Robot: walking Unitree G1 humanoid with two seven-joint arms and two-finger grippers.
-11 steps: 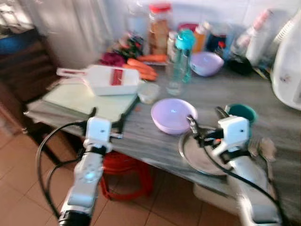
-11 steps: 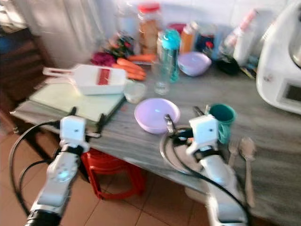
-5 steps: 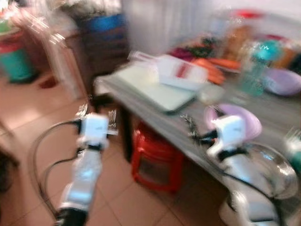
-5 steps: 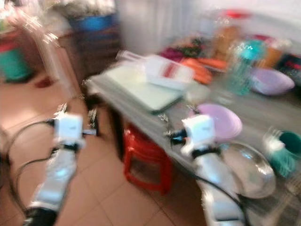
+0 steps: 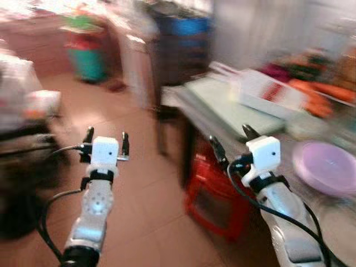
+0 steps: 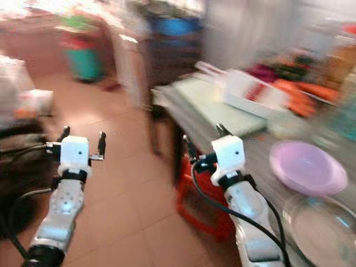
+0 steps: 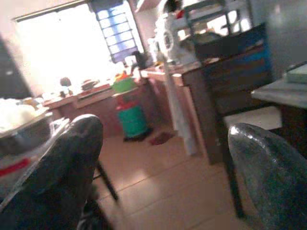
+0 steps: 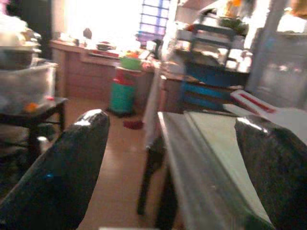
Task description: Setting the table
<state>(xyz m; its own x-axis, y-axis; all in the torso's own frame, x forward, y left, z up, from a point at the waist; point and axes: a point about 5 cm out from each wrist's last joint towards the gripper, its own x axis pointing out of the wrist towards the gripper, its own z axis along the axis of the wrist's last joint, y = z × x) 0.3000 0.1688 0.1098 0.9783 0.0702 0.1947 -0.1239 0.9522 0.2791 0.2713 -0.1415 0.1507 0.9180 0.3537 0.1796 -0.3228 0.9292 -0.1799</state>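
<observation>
Head views blurred. My left gripper hangs over open tiled floor, fingers apart, holding nothing. My right gripper is at the near edge of the grey table, fingers spread, empty.

Table edge runs away to my right; red stool tucked beneath. Floor to my left is free up to a dark low stand.

On the table: cutting board, white slicer, lilac bowl, contents unclear, steel plate at the near edge.

Left wrist view adds a bright window and teal bin.
</observation>
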